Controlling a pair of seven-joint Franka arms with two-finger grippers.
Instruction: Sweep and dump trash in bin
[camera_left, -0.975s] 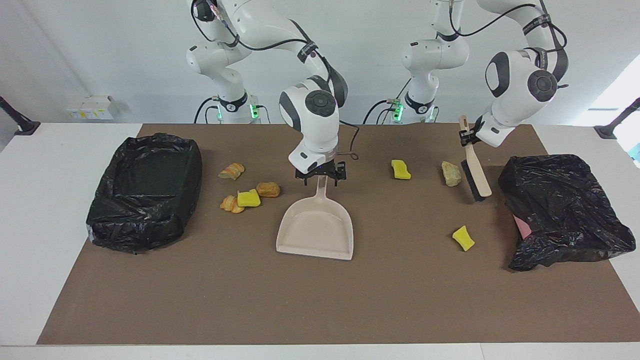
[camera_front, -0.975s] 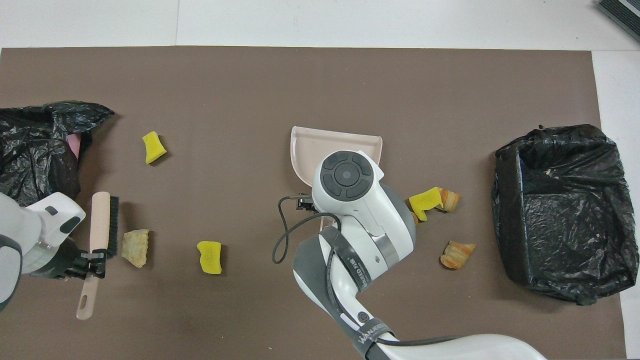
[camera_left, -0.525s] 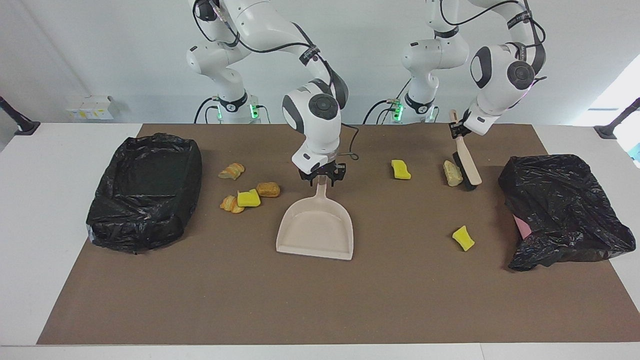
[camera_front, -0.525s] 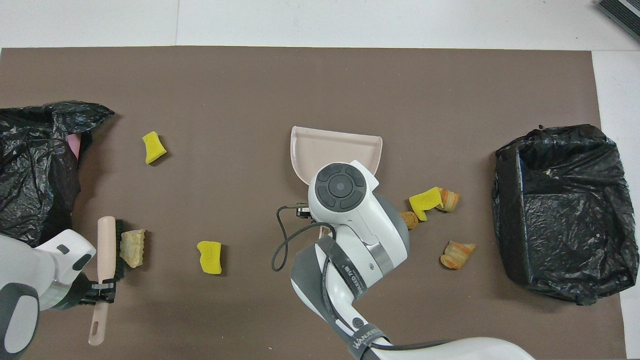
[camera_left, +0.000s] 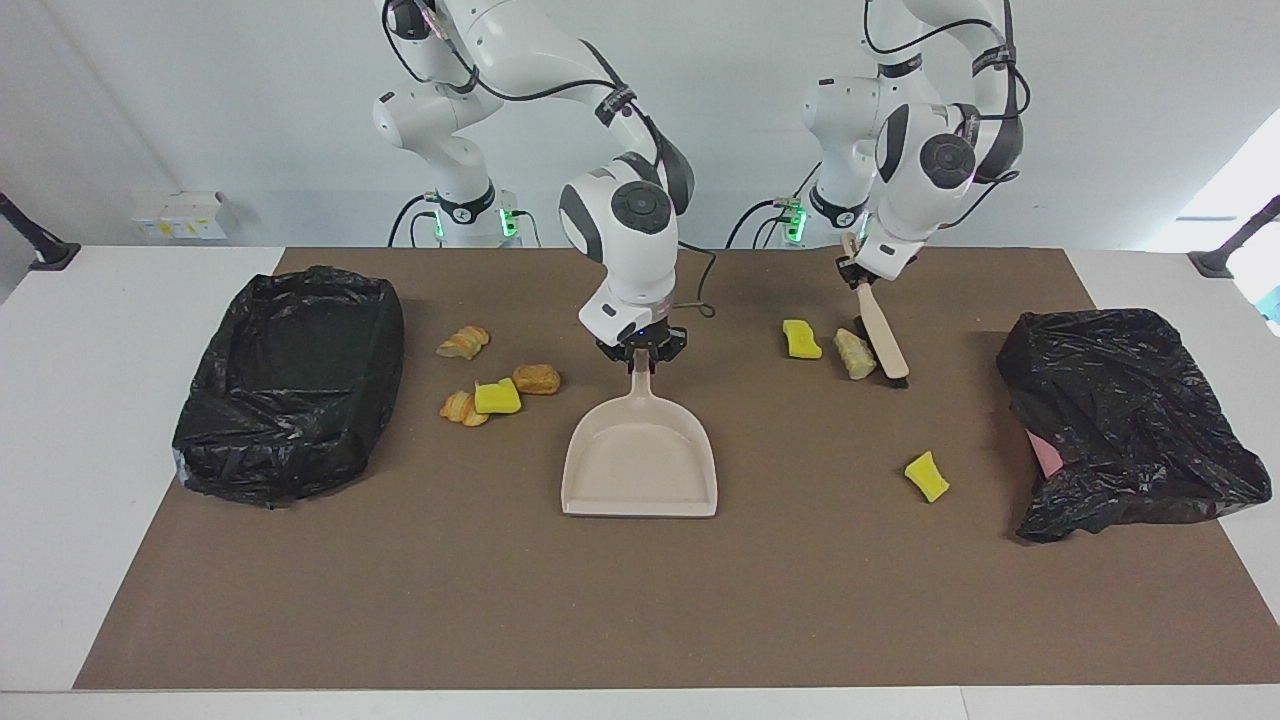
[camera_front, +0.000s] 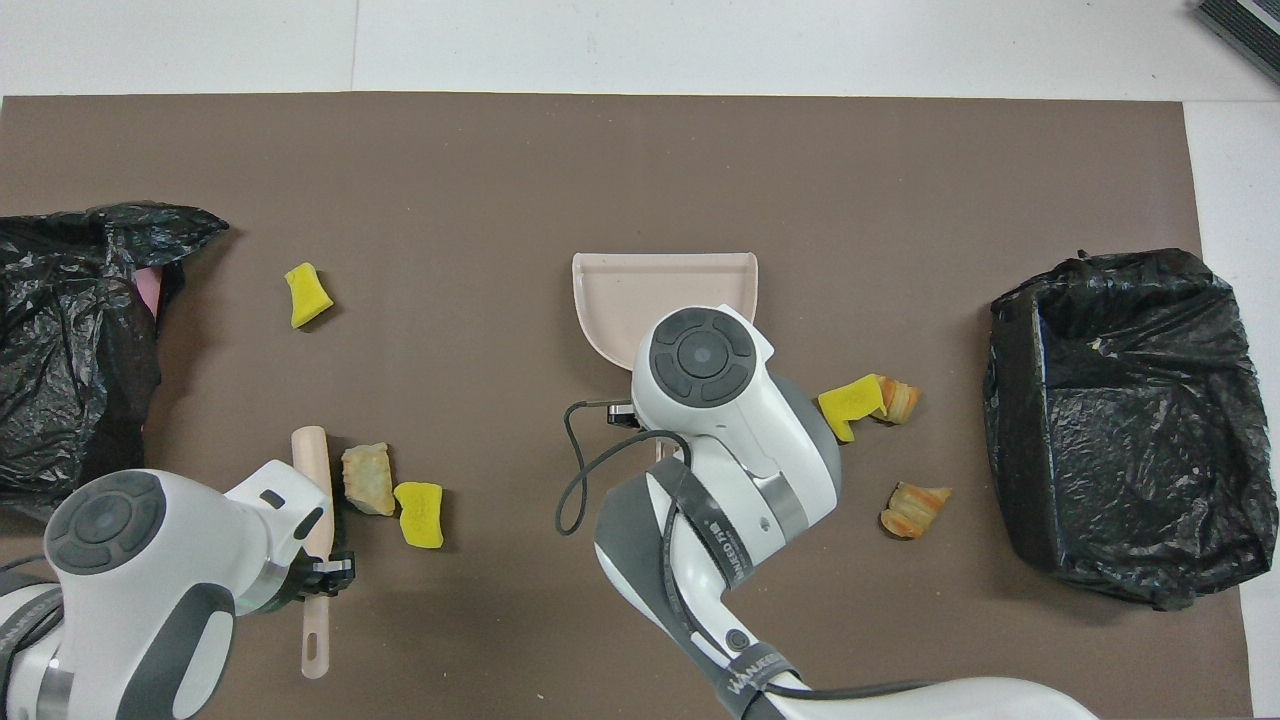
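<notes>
Swept along, beige lump (camera_left: 853, 354) now touches brush (camera_left: 884, 338), beside yellow sponge (camera_left: 801, 339)

White table (camera_left: 60, 420), brown mat (camera_left: 640, 600) — pale wall (camera_left: 200, 100).

- Both arms (camera_left: 470, 60) are glossy white, built of rounded, tube-like links with dark grey bands at the joints.
- Each wrist housing carries a round dark grey cap (camera_left: 640, 206) with a ring of button shapes on it.
- Black cables (camera_left: 520, 92) loop along the links, held by black straps with white lettering (camera_front: 728, 545).
- Green lights (camera_left: 508, 218) glow at both bases.
- The right gripper (camera_left: 640, 347) and the left gripper (camera_left: 862, 270) are small black assemblies under white flanges.
</notes>
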